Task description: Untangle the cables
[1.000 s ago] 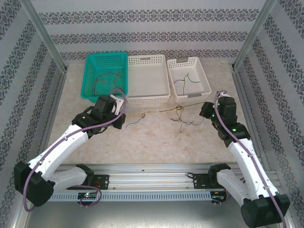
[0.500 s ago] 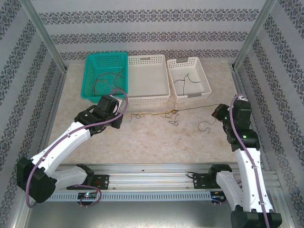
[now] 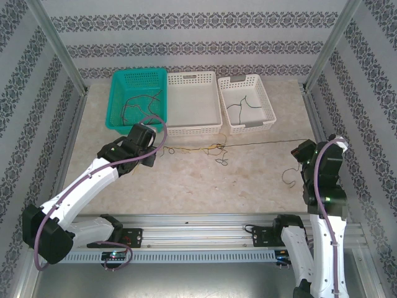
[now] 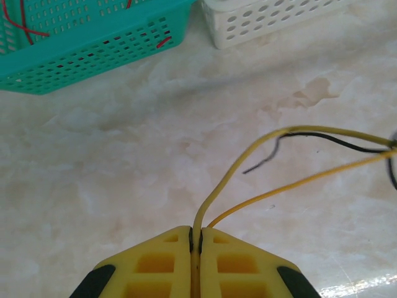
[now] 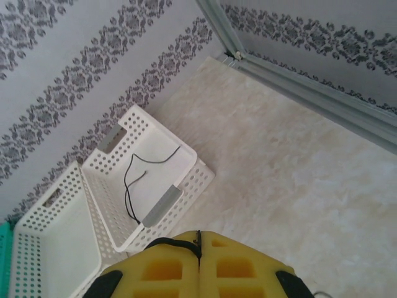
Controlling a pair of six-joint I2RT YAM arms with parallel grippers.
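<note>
My left gripper (image 3: pixel 155 151) (image 4: pixel 195 232) is shut on a yellow cable (image 3: pixel 186 148) (image 4: pixel 248 152) that runs right across the table to a small tangle (image 3: pixel 220 149). From the tangle a thin dark cable (image 3: pixel 267 143) stretches taut to my right gripper (image 3: pixel 300 149) (image 5: pixel 199 236), which is shut on it. Its loose end (image 3: pixel 288 177) curls down below that gripper. In the right wrist view the dark cable (image 5: pixel 166 241) lies across the left finger. In the left wrist view a black cable (image 4: pixel 322 138) runs beside the yellow one.
At the back stand a teal basket (image 3: pixel 138 74) holding red and dark cables (image 3: pixel 139 105), a white basket (image 3: pixel 193 77), and a second white basket (image 3: pixel 248 79) (image 5: pixel 186 149) holding a black cable (image 3: pixel 239 105) (image 5: pixel 133 180). Frame posts flank the table.
My right arm has swung right and toward the near edge, drawing the dark cable out straight. The tangle has slid a little left, and my left gripper has shifted slightly left with the yellow cable.
</note>
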